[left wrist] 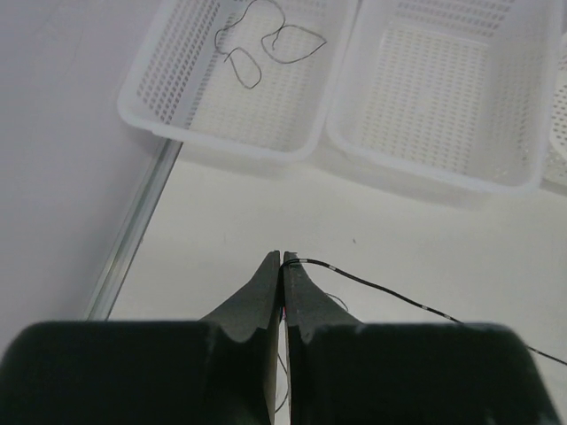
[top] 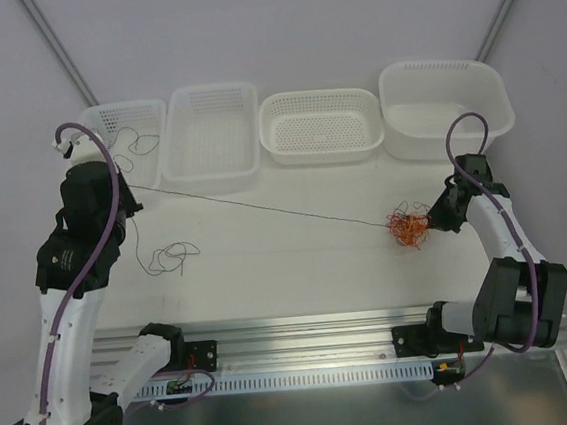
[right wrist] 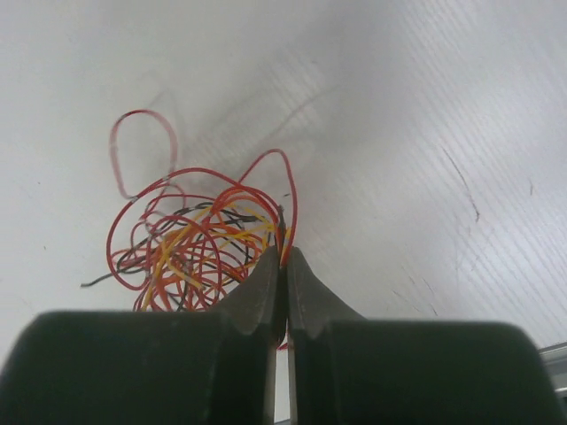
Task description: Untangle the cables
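now | your left gripper (left wrist: 282, 259) is pinched shut on a dark grey cable (top: 263, 206) | it runs taut across the table (top: 299, 271) to the red-and-yellow tangle (right wrist: 190, 243) | your right gripper (right wrist: 283, 251) is clamped shut on that tangle

Taut dark cable (top: 263, 205) spans table middle; basket row (top: 324, 155) walls far edge; open tabletop (top: 291, 184) between.

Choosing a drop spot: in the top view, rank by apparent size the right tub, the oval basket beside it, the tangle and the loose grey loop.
1. Right tub
2. Oval basket
3. Tangle and grey loop: they cover about the same area, so no order between them.
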Robot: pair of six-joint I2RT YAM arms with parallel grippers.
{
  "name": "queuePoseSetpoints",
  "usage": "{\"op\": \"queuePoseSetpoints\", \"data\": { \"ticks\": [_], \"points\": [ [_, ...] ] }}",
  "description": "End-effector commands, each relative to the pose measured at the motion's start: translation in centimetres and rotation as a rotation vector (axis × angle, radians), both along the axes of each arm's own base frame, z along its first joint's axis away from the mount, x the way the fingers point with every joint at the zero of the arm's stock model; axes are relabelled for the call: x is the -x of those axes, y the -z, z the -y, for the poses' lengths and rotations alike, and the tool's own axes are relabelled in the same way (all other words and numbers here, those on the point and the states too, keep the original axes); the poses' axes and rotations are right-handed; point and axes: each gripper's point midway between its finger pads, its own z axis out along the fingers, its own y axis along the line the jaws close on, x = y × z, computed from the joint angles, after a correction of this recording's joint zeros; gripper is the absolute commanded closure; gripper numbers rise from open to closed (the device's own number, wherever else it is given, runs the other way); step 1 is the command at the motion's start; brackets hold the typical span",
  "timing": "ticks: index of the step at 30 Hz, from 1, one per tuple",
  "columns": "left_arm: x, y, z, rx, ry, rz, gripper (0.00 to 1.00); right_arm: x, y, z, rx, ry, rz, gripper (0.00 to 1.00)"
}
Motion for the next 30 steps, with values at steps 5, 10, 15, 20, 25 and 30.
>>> {"op": "queuePoseSetpoints", "data": {
  "ticks": [5,10,15,20,25,30],
  "points": [
    [-1.4,4.0,-2.5,0.12,-0.101,-0.108,1.0,0.3,-1.8,3.1,-0.013,0.146,0.059,0.99],
    [-2.2,8.0,-3.5,0.153,-0.137,-0.176,1.0,-0.3,-3.3,3.2,-0.071,0.176,0.143,0.99],
    [-2.9,14.4,-1.6,0.223,-0.06,-0.306,1.0,-1.9,-4.9,-1.1,-0.112,-0.037,0.203,0.99],
    [-2.4,21.2,0.2,0.303,-0.006,-0.461,1.0,-2.0,-5.1,-4.9,-0.109,-0.208,0.204,0.99],
    [-2.1,25.3,1.1,0.347,0.01,-0.562,1.0,-1.7,-4.2,-8.4,-0.124,-0.334,0.187,0.99],
    [-2.1,24.9,4.5,0.41,0.146,-0.551,0.64,-1.2,-3.1,-10.7,-0.128,-0.372,0.153,0.99]
  ]
}}
